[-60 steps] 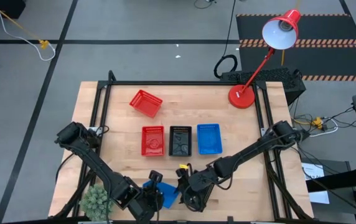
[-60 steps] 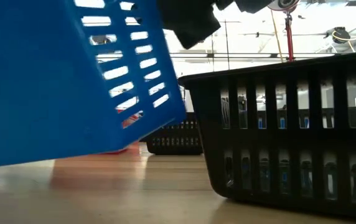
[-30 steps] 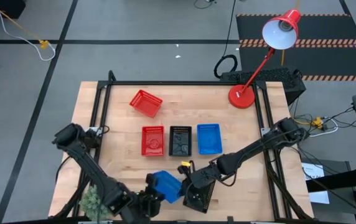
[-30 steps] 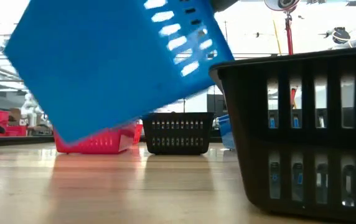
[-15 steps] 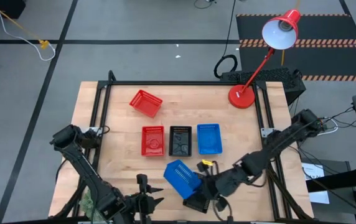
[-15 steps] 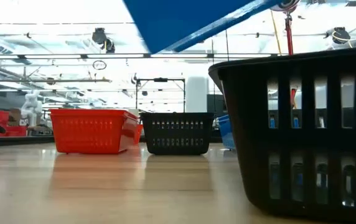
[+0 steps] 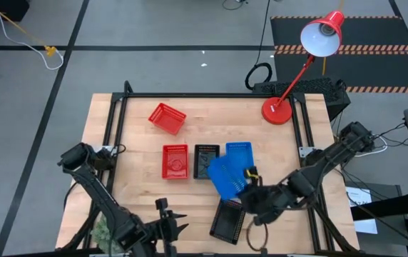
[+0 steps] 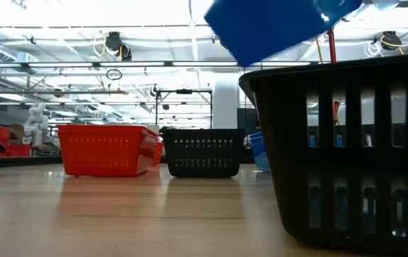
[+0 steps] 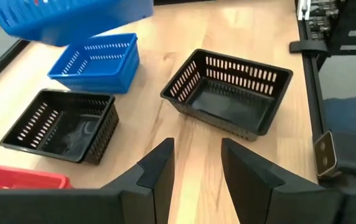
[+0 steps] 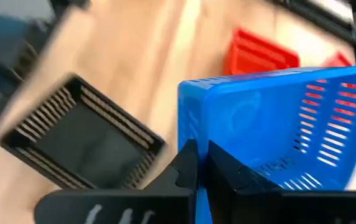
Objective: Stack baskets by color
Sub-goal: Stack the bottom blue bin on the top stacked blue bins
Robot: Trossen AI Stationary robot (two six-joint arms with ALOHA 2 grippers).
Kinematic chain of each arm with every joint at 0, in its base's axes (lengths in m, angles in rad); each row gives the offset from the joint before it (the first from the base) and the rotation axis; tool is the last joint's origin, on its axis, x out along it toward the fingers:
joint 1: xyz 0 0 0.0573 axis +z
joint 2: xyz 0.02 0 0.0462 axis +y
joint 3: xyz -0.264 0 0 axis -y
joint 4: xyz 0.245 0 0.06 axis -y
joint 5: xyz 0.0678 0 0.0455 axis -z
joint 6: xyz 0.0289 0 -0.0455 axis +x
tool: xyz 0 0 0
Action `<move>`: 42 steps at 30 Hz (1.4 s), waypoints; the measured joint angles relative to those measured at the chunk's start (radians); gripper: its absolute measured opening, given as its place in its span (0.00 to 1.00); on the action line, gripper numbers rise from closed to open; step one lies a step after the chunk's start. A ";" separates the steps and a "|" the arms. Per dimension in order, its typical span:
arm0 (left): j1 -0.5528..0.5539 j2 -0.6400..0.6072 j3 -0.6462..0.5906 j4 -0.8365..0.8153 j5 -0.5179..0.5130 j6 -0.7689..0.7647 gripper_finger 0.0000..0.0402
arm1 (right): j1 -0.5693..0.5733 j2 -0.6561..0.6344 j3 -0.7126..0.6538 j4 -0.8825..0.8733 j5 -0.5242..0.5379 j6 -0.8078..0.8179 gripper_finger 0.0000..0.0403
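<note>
Blue perforated plastic basket (image 7: 223, 175) hangs tilted, its wall pinched by the right gripper (image 7: 250, 187), in front of the blue basket at the row's right end. Left gripper (image 7: 164, 225) waits nearby, fingers spread.

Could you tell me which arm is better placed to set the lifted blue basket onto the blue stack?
The right. The right gripper is shut on the lifted blue basket, beside the blue stack. The left gripper is empty at the table's near edge.
</note>
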 joint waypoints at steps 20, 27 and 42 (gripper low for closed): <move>0.027 0.000 -0.001 0.016 0.000 -0.010 0.33 | -0.151 0.017 0.136 -0.201 0.007 0.074 0.01; 0.033 0.000 -0.001 0.016 0.000 -0.012 0.33 | -0.139 0.087 0.134 -0.241 0.055 0.172 0.02; 0.029 0.000 -0.001 0.015 0.000 -0.027 0.33 | -0.147 0.259 0.121 -0.384 0.097 0.272 0.03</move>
